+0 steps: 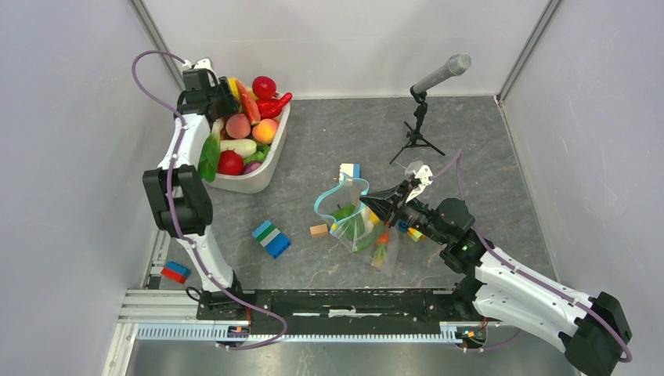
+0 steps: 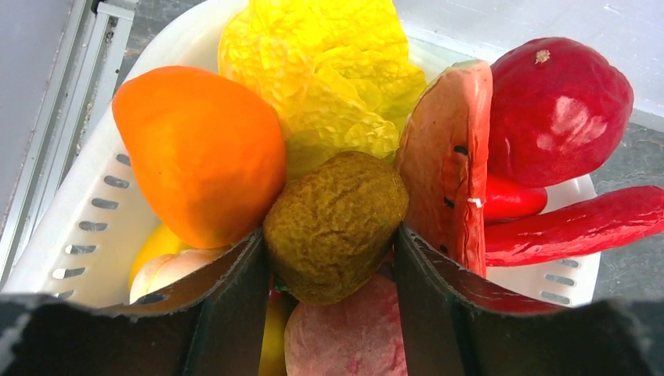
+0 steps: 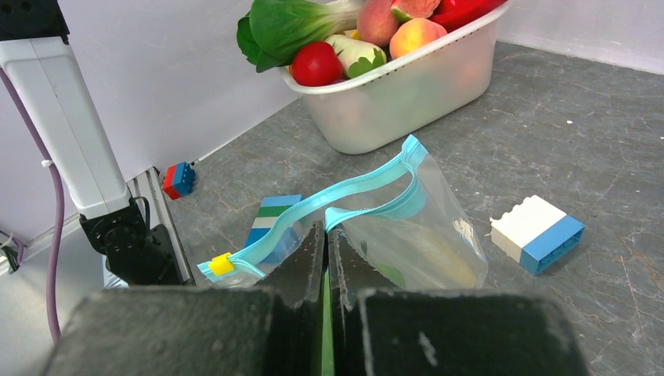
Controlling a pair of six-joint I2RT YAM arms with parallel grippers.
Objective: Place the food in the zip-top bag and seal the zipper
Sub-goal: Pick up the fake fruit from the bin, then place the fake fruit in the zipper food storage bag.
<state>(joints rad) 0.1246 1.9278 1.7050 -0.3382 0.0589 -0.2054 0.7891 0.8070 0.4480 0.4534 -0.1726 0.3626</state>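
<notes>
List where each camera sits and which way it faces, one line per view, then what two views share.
Top external: above and behind the bases, looking down on the table; both arms show.
Left wrist: on the left arm, looking into the white tub; the left gripper flanks a brown fruit.
Right wrist: on the right arm, looking low across toward the tub; the right gripper pinches the zip-top bag.
Shared: top and right wrist both show tub, bag and blue-white block.
</notes>
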